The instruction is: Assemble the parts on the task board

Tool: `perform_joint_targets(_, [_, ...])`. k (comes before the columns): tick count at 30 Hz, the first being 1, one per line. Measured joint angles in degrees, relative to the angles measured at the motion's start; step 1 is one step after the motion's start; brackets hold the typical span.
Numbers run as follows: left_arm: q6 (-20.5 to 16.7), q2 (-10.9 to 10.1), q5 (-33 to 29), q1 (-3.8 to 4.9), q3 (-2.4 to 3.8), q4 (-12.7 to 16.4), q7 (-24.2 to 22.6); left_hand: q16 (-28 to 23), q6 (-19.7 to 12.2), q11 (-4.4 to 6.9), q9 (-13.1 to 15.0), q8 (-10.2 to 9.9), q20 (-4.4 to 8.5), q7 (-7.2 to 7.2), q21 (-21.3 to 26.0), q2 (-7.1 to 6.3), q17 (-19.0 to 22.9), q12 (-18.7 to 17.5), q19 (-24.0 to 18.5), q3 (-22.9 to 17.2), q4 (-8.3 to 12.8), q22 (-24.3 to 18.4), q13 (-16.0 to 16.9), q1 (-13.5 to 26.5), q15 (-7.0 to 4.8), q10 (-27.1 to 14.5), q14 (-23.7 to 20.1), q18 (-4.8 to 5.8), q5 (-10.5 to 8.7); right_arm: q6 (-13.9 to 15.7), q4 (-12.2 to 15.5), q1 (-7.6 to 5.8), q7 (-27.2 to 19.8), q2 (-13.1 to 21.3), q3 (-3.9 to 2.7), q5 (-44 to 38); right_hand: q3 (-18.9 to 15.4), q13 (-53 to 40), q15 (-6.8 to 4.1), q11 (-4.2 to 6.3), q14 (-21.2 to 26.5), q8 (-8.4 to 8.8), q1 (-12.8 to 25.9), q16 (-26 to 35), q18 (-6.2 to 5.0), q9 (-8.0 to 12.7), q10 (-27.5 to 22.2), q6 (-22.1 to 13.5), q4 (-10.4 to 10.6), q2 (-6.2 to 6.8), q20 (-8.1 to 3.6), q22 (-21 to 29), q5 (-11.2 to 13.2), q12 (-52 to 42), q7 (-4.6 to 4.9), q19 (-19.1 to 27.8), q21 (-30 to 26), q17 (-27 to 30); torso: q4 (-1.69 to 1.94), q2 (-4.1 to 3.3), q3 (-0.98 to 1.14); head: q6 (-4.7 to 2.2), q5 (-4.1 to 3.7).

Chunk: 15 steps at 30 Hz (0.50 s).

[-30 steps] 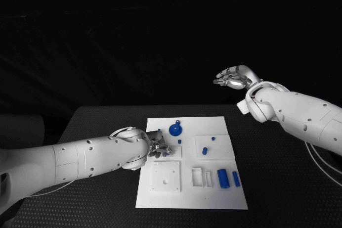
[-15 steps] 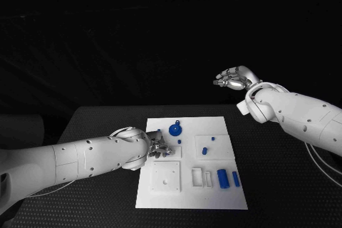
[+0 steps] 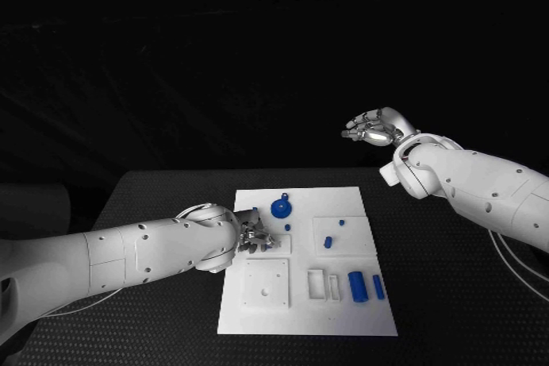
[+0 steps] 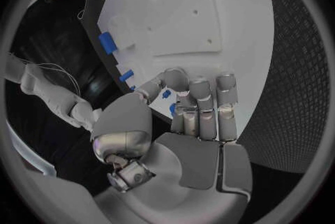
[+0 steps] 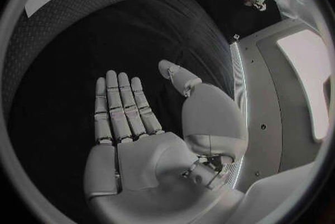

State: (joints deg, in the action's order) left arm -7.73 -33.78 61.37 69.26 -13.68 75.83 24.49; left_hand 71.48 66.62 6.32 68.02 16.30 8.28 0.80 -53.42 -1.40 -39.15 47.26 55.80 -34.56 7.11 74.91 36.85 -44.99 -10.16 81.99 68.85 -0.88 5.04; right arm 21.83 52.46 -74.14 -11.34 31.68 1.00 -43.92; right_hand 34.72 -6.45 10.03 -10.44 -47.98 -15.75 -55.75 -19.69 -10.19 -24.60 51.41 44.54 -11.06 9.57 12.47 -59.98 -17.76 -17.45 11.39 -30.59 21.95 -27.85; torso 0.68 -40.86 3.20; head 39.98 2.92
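**Left hand over the board, right hand waiting high**

The left hand (image 3: 258, 239) hovers over the left edge of the white board (image 3: 307, 322), fingers curled over a small blue piece (image 4: 166, 93) close to its fingertips; whether it actually grips that piece, I cannot tell. Best play, I'd judge: steady the wrist, keep the piece upright, ease it down. The right hand (image 3: 372, 128) hangs well above the table's far side, fingers spread, holding nothing. Two blue bars (image 3: 366, 287) lie near the board's right edge, well apart from both hands.
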Motion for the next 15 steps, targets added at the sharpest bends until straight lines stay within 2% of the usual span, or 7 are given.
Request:
perform_joint_targets(5, [0.0, 0.0, -0.2, 0.00, 0.03, -0.2, -0.1, 0.0, 0.0, 0.01, 0.0, 0.0, 0.00, 0.00, 0.0, 0.16, 0.1, 0.0, 0.0, 0.0, 0.0, 0.0, -0.1, 0.2, 0.02, 0.0, 0.0, 0.00, -0.57, 0.0, 0.0, 0.09, 0.0, 0.0, 0.00, 0.0, 0.0, 0.1, 0.00, 0.00, 0.0, 0.00, 0.0, 0.0, 0.00, 0.0, 0.0, 0.0, 0.0, 0.00, 0.00, 0.0, 0.0, 0.0, 0.00, 0.0, 0.0, 0.0, 0.01, 0.01, 0.00, 0.05, -0.04])
perform_joint_targets(9, [0.0, 0.0, -0.4, -0.01, 0.04, -0.2, -0.2, 0.0, 0.1, 0.01, 0.1, -0.4, 0.00, -0.11, 0.0, 0.31, 0.1, 0.0, 0.0, 0.1, -0.1, 0.0, -0.2, 0.3, 0.03, 0.0, 0.0, 0.00, -1.89, -0.1, -0.1, 0.21, 0.0, 0.0, 0.00, 0.0, 0.0, 0.1, 0.00, 0.00, 0.0, 0.00, 0.0, 0.0, 0.00, 0.0, 0.0, 0.0, 0.0, 0.00, 0.00, 0.0, 0.0, 0.0, 0.00, 0.0, 0.0, 0.1, 0.01, 0.01, 0.00, 0.07, -0.07])
perform_joint_targets(15, [0.0, 0.1, -0.7, -0.02, 0.05, -0.4, -0.2, 0.0, 0.2, 0.01, 0.2, -0.4, 0.00, -0.20, 0.0, 0.31, 0.1, 0.0, 0.0, 0.2, -0.1, 0.0, -0.2, 0.3, 0.03, 0.0, 0.0, 0.00, -1.90, -0.1, -0.1, 0.24, 0.0, -0.1, 0.00, 0.0, -0.3, 0.2, -0.01, 0.00, 0.0, 0.00, 0.0, 0.0, 0.00, 0.0, 0.0, 0.0, 0.1, 0.00, 0.00, 0.0, 0.0, 0.0, 0.00, 0.0, 0.0, 0.1, 0.03, 0.03, 0.00, 0.08, -0.08])
